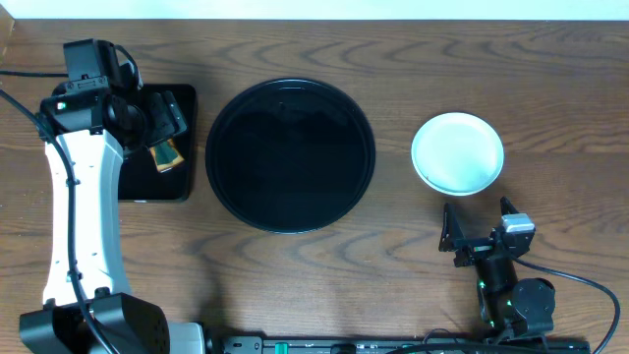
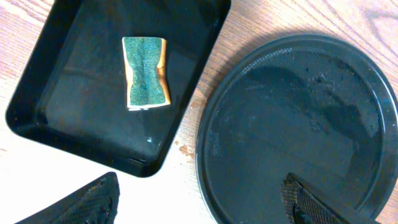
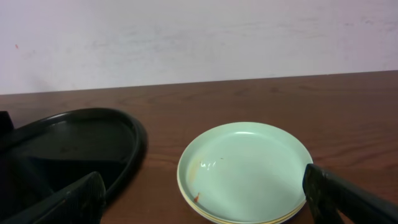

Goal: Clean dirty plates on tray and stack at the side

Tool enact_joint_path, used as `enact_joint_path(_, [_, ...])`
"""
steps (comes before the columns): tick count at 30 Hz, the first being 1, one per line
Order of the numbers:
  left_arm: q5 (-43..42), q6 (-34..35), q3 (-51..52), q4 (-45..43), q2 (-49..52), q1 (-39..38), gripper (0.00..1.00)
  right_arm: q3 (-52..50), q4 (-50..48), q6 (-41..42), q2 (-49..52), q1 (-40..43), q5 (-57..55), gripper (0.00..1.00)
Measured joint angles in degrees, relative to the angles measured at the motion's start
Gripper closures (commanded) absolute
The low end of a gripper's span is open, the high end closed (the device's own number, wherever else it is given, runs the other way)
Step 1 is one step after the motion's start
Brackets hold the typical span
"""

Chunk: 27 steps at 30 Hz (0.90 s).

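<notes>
The plates (image 1: 457, 152) sit stacked on the wooden table (image 1: 393, 265), at 3 o'clock from the round black tray (image 1: 290, 155) and apart from its rim. In the right wrist view the top plate (image 3: 245, 168) is pale blue-green, with a small orange smear (image 3: 196, 197) near its front edge and a pale yellow rim under it.

The right gripper (image 1: 477, 228) hovers at 6 o'clock from the stack, jaws spread wide and holding nothing.

At 9 o'clock from the round tray lies a rectangular black tray (image 2: 74, 124) holding a green-topped sponge (image 2: 146, 71). The left gripper (image 1: 162, 123) hangs above it, fingers (image 2: 81, 202) parted and empty.
</notes>
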<state>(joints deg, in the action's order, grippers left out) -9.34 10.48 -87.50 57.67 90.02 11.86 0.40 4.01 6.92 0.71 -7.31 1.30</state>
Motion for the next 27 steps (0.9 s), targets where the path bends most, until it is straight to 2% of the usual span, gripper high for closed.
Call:
enact_joint_path(11, [0.0, 0.0, 0.1, 0.0, -0.2, 0.0, 0.16, 0.0, 0.0, 0.0, 0.0, 0.0, 0.0, 0.01])
enact_joint_path(14, [0.0, -0.8, 1.8, -2.5, -2.9, -0.4, 0.16, 0.0, 0.0, 0.0, 0.0, 0.0, 0.0, 0.01])
enact_joint_path(19, [0.0, -6.0, 9.2, -13.8, -14.8, -3.9, 0.16, 0.0, 0.0, 0.0, 0.0, 0.0, -0.1, 0.01])
enact_joint_path(27, [-0.6, -11.3, 30.1, -29.1, -36.6, -5.6, 0.16, 0.0, 0.0, 0.0, 0.0, 0.0, -0.1, 0.01])
